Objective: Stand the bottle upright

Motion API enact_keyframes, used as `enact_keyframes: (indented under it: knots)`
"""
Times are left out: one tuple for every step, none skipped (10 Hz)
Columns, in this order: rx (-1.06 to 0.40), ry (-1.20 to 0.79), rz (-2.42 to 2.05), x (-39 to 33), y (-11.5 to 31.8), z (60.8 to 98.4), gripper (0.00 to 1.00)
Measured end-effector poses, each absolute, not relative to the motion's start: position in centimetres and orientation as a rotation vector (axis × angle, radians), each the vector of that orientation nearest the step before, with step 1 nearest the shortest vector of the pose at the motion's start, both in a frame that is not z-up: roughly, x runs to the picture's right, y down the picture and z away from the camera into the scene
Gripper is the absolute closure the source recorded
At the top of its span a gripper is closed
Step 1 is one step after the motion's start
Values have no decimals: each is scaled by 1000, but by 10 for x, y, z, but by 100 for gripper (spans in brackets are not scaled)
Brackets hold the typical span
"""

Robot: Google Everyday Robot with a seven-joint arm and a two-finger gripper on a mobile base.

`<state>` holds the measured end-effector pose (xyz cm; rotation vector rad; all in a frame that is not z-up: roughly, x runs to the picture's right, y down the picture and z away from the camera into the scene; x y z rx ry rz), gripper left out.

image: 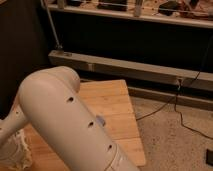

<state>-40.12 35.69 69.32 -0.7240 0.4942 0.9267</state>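
The arm (75,125) fills the lower left above the table (117,107) — gripper hidden behind, clenched; an off-centre hold could drop the unseen bottle.

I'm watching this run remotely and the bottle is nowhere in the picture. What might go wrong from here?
1. The white arm blocks the view over the wooden table; the gripper, shut, is out of view, so a missed or skewed grasp on the bottle would go unseen.
2. The table's right edge is near; a slipped bottle might roll onto the floor by the cable.
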Motion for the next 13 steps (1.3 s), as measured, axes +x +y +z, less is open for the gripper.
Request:
enact_keyframes:
  knots:
    - [-724, 496, 927, -401, 357, 693, 72]
    - [-721, 500, 927, -400, 356, 693, 72]
    - [-720, 503, 927, -400, 355, 693, 72]
    - [-718, 503, 928, -399, 354, 693, 72]
    - [-714, 505, 929, -399, 353, 692, 72]
    - [-713, 506, 930, -398, 351, 691, 72]
    - [-711, 507, 933, -397, 349, 690, 72]
    - [-709, 507, 937, -396, 347, 689, 72]
    - [-708, 506, 940, -395, 345, 687, 72]
    - [-707, 506, 942, -394, 344, 686, 72]
    - [-708, 505, 944, -394, 343, 684, 72]
    - [-708, 505, 944, -393, 342, 683, 72]
    - [-708, 504, 944, -393, 340, 681, 72]
